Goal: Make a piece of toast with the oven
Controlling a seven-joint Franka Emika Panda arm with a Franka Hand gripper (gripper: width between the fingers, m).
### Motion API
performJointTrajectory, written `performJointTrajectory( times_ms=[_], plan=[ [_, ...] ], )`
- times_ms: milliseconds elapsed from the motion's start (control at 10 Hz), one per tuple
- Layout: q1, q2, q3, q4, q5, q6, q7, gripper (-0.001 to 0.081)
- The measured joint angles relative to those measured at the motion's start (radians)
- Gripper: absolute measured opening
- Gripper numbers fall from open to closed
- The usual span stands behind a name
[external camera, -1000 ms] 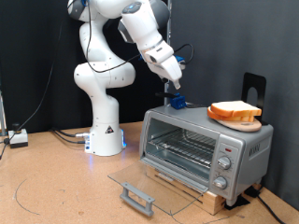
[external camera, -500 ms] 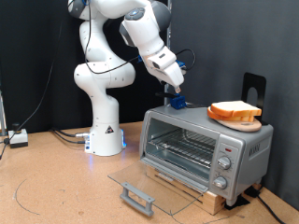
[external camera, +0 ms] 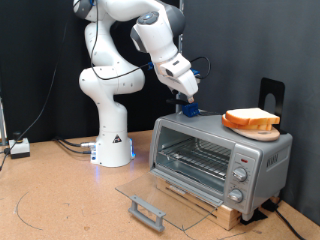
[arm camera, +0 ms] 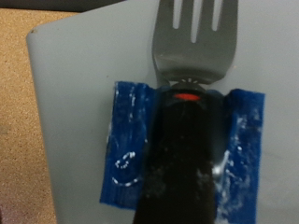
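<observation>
The silver oven [external camera: 222,165] stands at the exterior view's right with its glass door [external camera: 165,195] folded down flat and the grey bar handle [external camera: 147,212] nearest the camera. The wire rack [external camera: 195,160] inside is bare. The two slices of toast [external camera: 250,117] lie on a flat orange-brown piece [external camera: 256,129] on the oven's roof, towards its right end. My gripper [external camera: 187,104] hangs just above the roof's left end. In the wrist view the gripper [arm camera: 187,140] is open, and a black-handled metal fork [arm camera: 193,42] shows between two blue pieces over the grey oven top [arm camera: 84,84].
The oven rests on a wooden board [external camera: 205,208], with round knobs [external camera: 238,178] on its right panel. A black stand [external camera: 272,95] rises behind the toast. The arm's white base [external camera: 112,145] stands to the exterior view's left of the oven, and cables [external camera: 40,205] lie on the brown table.
The arm's wrist has shifted slightly downwards and turned a little, while the gripper stays over the oven roof's left end. Toast and oven have not moved.
</observation>
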Motion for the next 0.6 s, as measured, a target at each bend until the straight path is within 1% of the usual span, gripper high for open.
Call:
performJointTrajectory(
  times_ms=[300,600],
  plan=[
    [0.001,0.000,0.041,-0.012,0.043,0.016,0.000,0.0809],
    [0.003,0.000,0.110,-0.030,0.114,0.089,0.001,0.0809]
  ],
)
